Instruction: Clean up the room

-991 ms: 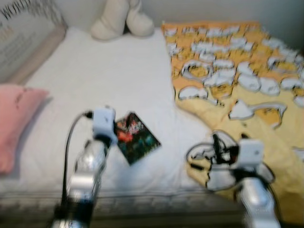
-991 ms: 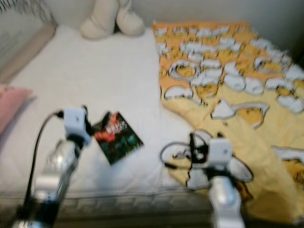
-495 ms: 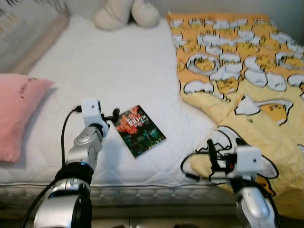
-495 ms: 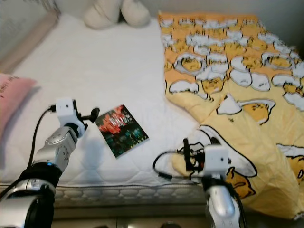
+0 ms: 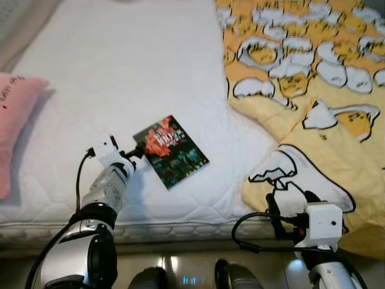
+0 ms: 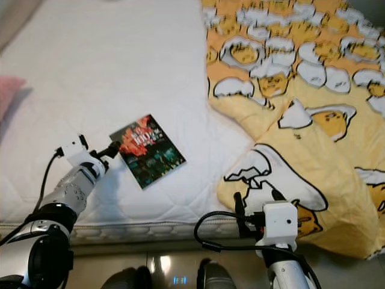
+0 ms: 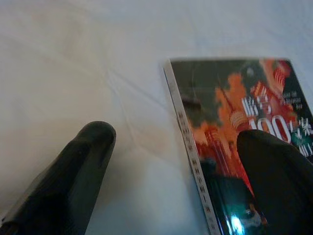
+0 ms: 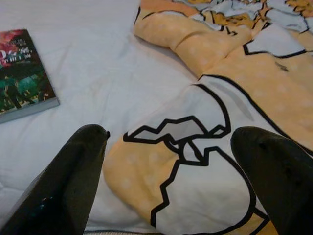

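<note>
Book [image 5: 171, 150]: thin paperback, lying flat and face up on the white mattress [image 5: 120, 66], turned at an angle, near the front edge of the bed. Cover dark, with a red and orange city picture above and green tones below; pale spine with small print too fine to read. Cover writing: large white numerals "100" among characters that cannot be made out.

Left gripper [image 7: 176, 161]: at the book's left edge, toward the far corner, fingers spread apart. One finger [image 7: 274, 171] lies over the cover; the other finger [image 7: 73, 166] lies over bare sheet beside the spine. The spine edge sits between them. Nothing is clamped.

Right gripper [image 8: 171, 171]: at the front edge of the bed, well right of the book, fingers wide apart over the blanket's folded corner, holding nothing.

Blanket [image 5: 313, 90]: yellow and orange, printed all over with a cartoon egg-yolk figure on white egg shapes outlined in black; rumpled, covering the right side of the bed, its edge just right of the book.

Pillow [image 5: 15, 120]: pink, at the left edge of the mattress, small dark lettering on it, unreadable.
</note>
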`<state>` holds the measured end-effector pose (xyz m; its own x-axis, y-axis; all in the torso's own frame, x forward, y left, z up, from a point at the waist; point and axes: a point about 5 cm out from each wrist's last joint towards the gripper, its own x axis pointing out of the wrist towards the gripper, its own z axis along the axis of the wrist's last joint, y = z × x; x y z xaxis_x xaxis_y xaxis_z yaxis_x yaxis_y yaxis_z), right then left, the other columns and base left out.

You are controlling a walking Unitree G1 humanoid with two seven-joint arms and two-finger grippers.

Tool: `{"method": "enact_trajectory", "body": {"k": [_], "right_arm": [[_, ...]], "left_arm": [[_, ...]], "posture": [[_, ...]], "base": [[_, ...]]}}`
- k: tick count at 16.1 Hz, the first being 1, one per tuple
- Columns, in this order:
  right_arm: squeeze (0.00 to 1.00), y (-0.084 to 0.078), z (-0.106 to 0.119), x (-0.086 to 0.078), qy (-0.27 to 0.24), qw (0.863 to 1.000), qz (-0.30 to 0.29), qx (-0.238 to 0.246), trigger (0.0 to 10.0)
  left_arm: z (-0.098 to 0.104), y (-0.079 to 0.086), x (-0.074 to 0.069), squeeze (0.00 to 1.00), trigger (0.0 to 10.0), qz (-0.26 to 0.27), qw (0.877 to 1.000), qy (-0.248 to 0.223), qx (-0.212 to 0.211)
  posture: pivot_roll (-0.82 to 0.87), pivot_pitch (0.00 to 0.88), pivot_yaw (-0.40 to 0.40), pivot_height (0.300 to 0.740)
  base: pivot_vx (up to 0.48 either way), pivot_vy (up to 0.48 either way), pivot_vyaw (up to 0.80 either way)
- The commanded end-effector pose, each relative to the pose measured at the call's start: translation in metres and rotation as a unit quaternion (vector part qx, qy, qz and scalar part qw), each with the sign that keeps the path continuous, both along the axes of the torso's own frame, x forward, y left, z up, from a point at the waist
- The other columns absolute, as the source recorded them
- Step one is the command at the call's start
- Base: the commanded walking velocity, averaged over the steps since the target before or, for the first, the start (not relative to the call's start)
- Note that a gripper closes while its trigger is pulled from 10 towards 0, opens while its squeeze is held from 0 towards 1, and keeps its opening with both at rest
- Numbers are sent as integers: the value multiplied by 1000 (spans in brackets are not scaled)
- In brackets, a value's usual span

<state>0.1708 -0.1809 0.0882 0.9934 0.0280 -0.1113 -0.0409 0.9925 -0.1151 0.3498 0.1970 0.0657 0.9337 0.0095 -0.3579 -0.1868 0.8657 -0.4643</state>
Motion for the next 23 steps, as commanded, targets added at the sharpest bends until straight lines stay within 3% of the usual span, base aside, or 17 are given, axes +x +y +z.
{"method": "enact_trajectory", "body": {"k": [1, 5, 12, 15, 19, 20, 22, 23], "right_arm": [[0, 1, 3, -3, 2, 1000, 4, 1, 10000], [0, 13, 5, -7, 18, 999, 42, 22, 10000], [0, 20, 4, -11, 39, 997, 65, 34, 10000], [0, 23, 4, -12, 41, 996, 66, 38, 10000], [0, 26, 4, -11, 38, 996, 67, 35, 10000], [0, 26, 4, -10, 36, 996, 69, 31, 10000], [0, 26, 5, -10, 31, 997, 66, 25, 10000], [0, 24, 5, -8, 29, 997, 60, 26, 10000]], "left_arm": [[-8, 0, -5, 0, 10000, -2, 1000, 14, -15], [-12, 0, -7, 0, 10000, 1, 999, 20, -36], [-6, -17, -1, 0, 10000, 10, 989, -3, -145], [-6, -23, -1, 0, 10000, -7, 987, -4, -160], [0, -48, 4, 0, 10000, -70, 982, -15, -174], [4, -54, 6, 0, 10000, -88, 982, -23, -168], [11, -53, 8, 0, 10000, -105, 990, -48, -85], [18, -46, 4, 0, 10000, -123, 987, -92, 56]], "posture": [[-217, 272, 27, 740], [-221, 298, 23, 740], [-217, 315, 31, 740], [-218, 318, 35, 740], [-218, 308, 45, 740], [-221, 307, 47, 740], [-221, 301, 53, 740], [-208, 283, 56, 740]], "base": [[0, 0, 0], [0, 0, 0], [0, 0, 0], [0, 0, 0], [0, 0, 0], [0, 0, 0], [0, 0, 0], [0, 0, 0]]}}
